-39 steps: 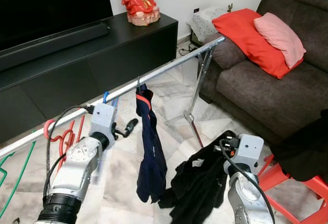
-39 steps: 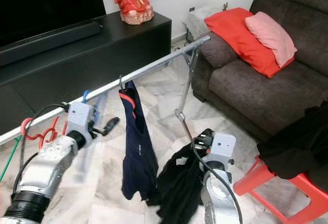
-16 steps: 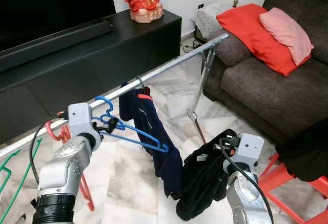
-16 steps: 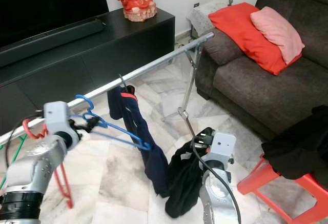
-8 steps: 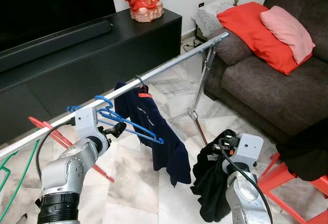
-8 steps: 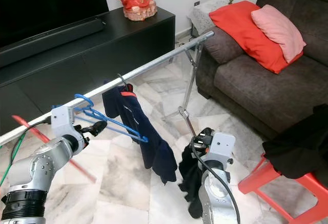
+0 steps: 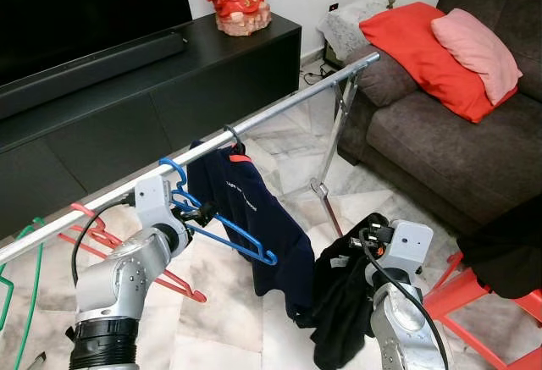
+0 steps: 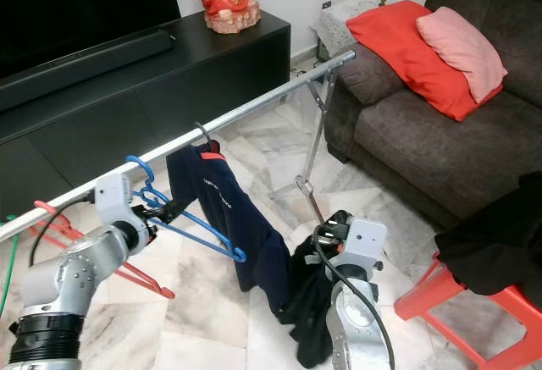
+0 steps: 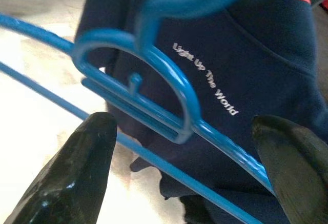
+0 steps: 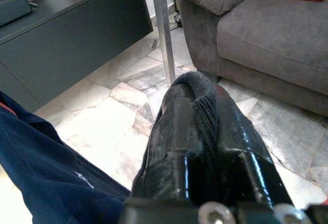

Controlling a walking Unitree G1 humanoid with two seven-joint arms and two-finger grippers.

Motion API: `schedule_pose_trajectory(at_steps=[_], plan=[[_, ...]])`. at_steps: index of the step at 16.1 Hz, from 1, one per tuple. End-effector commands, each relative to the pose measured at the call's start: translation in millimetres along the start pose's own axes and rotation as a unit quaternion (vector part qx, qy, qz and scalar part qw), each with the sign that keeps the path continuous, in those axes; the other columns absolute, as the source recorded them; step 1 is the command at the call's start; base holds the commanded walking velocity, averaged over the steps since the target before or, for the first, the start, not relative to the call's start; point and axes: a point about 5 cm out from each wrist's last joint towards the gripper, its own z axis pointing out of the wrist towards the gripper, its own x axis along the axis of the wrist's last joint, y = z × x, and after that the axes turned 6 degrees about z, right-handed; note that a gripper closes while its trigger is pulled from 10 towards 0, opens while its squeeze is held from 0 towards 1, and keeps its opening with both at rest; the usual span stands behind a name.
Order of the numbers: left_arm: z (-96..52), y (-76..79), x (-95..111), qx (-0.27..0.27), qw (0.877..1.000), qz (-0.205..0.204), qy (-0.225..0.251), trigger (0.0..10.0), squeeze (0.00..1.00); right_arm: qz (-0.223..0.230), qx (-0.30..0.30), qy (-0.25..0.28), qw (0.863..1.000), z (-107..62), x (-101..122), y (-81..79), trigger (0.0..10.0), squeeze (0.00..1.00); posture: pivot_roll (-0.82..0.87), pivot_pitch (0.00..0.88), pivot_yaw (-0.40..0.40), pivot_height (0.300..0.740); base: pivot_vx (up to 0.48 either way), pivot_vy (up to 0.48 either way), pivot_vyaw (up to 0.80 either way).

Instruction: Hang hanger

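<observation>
One blue hanger [image 7: 222, 223] sits between the spread left claw [image 9: 179, 172].

The blue hanger [image 9: 154, 75] between the left gripper's [image 9: 179, 178] spread black fingers [image 9: 72, 178] looked like smooth, glossy plastic. Just beyond it, the navy garment [image 7: 254, 226] was matt knit cloth with white print. The rail [image 7: 279, 109] above was bright polished metal. The right gripper [image 10: 202, 126] pinched a black garment [image 8: 309, 311] of coarse ribbed cloth; its fingers had a scuffed sheen. The floor [image 10: 102, 111] beneath looked like polished marble.
</observation>
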Motion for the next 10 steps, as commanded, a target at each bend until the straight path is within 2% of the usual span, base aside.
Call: schedule_pose_trajectory(at_steps=[1, 3, 6, 8, 10], plan=[[1.0, 11.2, -6, -0.036, 0.999, 0.015, -0.024, 10.0, 0.0, -0.002, 0.006, 0.003, 1.0, -1.4, -1, -3.5, 10.0, 0.0, 0.01, 0.137, 0.078, 0.74, 0.0, 0.0, 0.0], [3.6, 24.9, -16, -0.065, 0.996, 0.022, -0.05, 10.0, 0.0, -0.001, 0.007, 0.002, 1.0, -1.6, -2, -4.3, 10.0, 0.0, 0.01, 0.138, 0.079, 0.74, 0.0, 0.0, 0.0], [11.0, 30.8, -23, -0.047, 0.996, 0.044, -0.067, 10.0, 0.0, 0.0, 0.007, 0.004, 1.0, -1.4, -2, -4.9, 10.0, 0.0, 0.0, 0.139, 0.08, 0.74, 0.0, 0.0, 0.0], [16.3, 31.1, -16, -0.012, 0.998, 0.045, -0.043, 10.0, 0.0, -0.001, 0.007, 0.005, 1.0, -1.3, -1, -5.3, 10.0, 0.0, 0.0, 0.133, 0.078, 0.74, 0.0, 0.0, 0.0], [18.0, 29.4, -10, 0.011, 0.998, 0.067, -0.018, 10.0, 0.0, -0.001, 0.009, 0.005, 1.0, -0.7, -1, -6.5, 10.0, 0.0, 0.0, 0.129, 0.077, 0.74, 0.0, 0.0, 0.0]])
